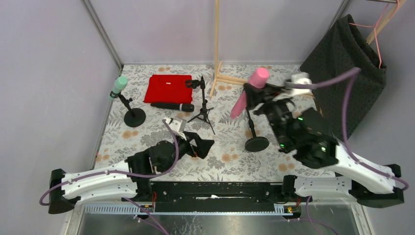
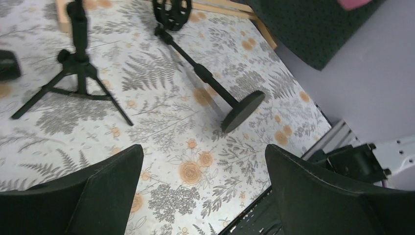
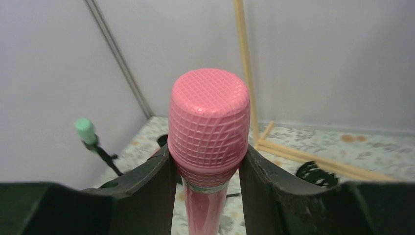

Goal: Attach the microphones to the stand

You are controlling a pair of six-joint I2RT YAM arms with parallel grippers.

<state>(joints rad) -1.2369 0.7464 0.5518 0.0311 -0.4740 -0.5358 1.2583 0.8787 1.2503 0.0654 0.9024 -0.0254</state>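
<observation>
My right gripper [image 1: 258, 94] is shut on the pink microphone [image 1: 249, 93] just below its head and holds it tilted in the air, above the round-base stand [image 1: 256, 143]. In the right wrist view [image 3: 208, 152] the pink microphone [image 3: 209, 117] fills the gap between the fingers, and the stand's black ring clip [image 3: 313, 174] sits empty to its right. The mint green microphone [image 1: 118, 86] sits in a round-base stand [image 1: 134, 117] at the left. The black microphone [image 1: 172, 106] lies on the table by a tripod stand [image 1: 202, 105]. My left gripper [image 1: 198, 145] is open and empty [image 2: 201, 149].
A red cloth [image 1: 168, 88] lies at the back behind the black microphone. A wooden frame [image 1: 218, 49] stands at the back centre, and dark fabric [image 1: 350, 63] hangs at the right. Grey walls close the left and back sides.
</observation>
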